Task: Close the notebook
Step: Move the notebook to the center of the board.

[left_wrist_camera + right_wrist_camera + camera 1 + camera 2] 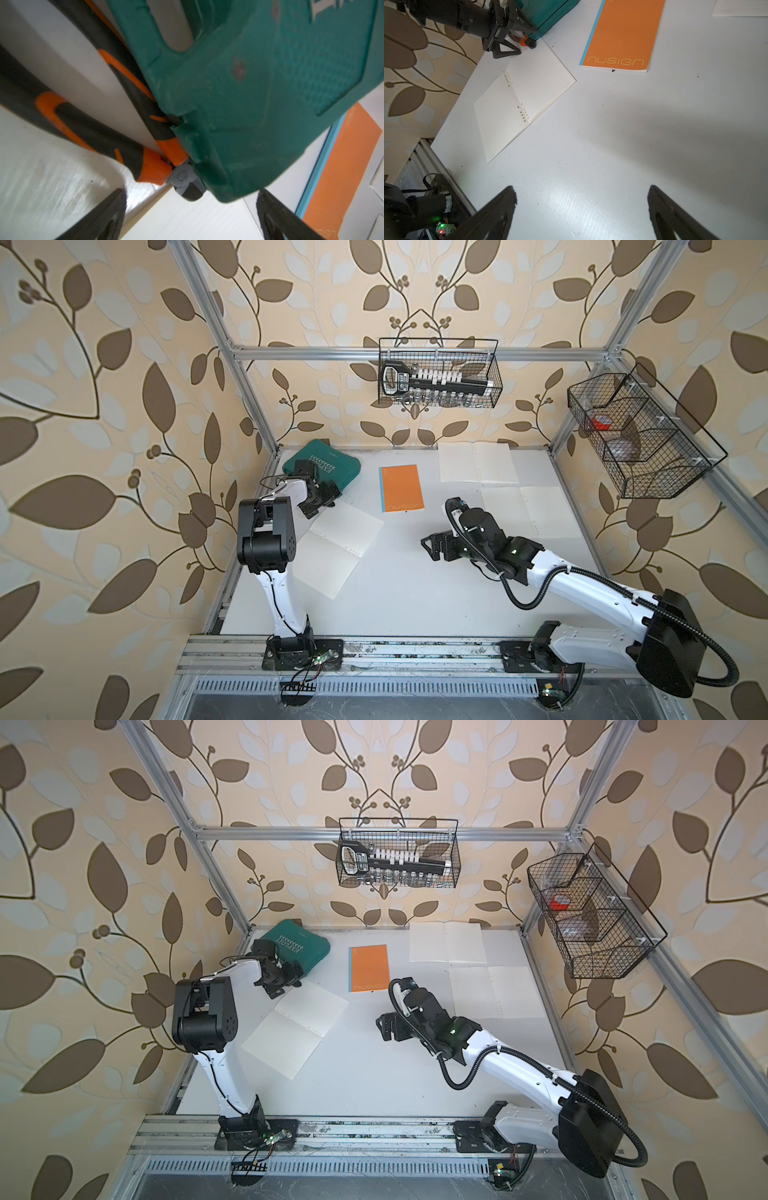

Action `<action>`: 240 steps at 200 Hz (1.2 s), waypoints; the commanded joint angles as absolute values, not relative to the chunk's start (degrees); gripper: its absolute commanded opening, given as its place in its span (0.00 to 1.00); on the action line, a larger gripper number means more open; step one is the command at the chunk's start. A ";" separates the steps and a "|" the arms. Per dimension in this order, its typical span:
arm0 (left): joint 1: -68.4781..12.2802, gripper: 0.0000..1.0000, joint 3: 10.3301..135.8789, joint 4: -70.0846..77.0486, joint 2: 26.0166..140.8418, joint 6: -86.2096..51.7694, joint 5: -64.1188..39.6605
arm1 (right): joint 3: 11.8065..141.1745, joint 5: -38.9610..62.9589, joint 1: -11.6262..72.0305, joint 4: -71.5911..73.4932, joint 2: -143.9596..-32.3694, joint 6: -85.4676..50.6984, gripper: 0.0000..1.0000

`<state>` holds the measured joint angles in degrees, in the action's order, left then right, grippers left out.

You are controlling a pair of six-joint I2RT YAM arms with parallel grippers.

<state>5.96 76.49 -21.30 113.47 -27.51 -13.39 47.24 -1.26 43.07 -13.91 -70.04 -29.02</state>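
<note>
Open notebook [338, 549] beside green case [328, 464]; pliers [87, 128] touching case.

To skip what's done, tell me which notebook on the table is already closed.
The orange notebook with the blue spine edge, lying cover-up beside the green case. The three white-paged notebooks all lie open.

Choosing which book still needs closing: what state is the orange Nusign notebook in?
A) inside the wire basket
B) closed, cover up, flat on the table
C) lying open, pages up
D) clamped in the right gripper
B: the orange notebook lies flat on the table with its cover up and no pages showing, and nothing grips it.
</note>
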 commanded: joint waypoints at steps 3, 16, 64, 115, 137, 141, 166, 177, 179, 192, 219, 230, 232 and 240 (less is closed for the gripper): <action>4.29 0.99 73.19 -21.23 111.09 -28.56 -15.39 | 46.67 -2.47 43.19 -13.79 -71.05 -29.79 0.98; 3.73 0.99 71.24 -20.22 110.09 -29.40 -15.68 | 46.86 -2.59 43.15 -13.38 -71.60 -29.93 0.98; 0.00 0.99 67.88 -19.14 108.71 -30.71 -15.32 | 47.22 -2.47 42.89 -11.56 -74.62 -29.97 0.98; -7.44 0.99 65.18 -17.41 106.55 -32.74 -14.97 | 47.14 -1.77 42.36 -9.55 -79.21 -30.47 0.98; -10.90 0.99 64.51 -16.98 106.52 -33.60 -15.49 | 46.78 -1.03 42.18 -8.38 -81.18 -30.83 0.98; -11.42 0.99 64.45 -16.86 106.62 -33.78 -15.74 | 46.72 -0.85 42.12 -8.19 -81.49 -30.89 0.98; -14.82 0.99 63.35 -15.96 106.43 -34.92 -17.02 | 45.98 -0.58 42.01 -7.37 -82.71 -31.43 0.97; -16.06 0.99 62.56 -15.37 106.36 -35.57 -17.75 | 45.66 -0.62 41.93 -7.12 -82.96 -31.50 0.97; -16.25 0.99 62.38 -15.20 106.35 -35.70 -17.93 | 45.56 -0.59 41.93 -7.08 -82.97 -31.49 0.97; -17.61 0.98 61.13 -14.10 106.04 -36.58 -19.26 | 45.12 -0.59 41.76 -6.70 -83.08 -31.66 0.97; -19.92 0.98 60.57 -14.68 104.77 -36.64 -20.86 | 44.75 -0.31 41.51 -6.23 -83.45 -31.93 0.97; -20.04 0.99 60.31 -15.15 102.96 -36.68 -20.76 | 44.65 -0.23 41.48 -6.15 -83.50 -32.01 0.97; -20.04 0.99 60.23 -15.39 102.47 -36.79 -20.68 | 44.58 -0.26 41.48 -6.11 -83.50 -32.02 0.97; -20.04 0.99 60.21 -16.51 100.75 -36.67 -19.34 | 44.60 -0.22 41.48 -6.15 -83.43 -32.07 0.97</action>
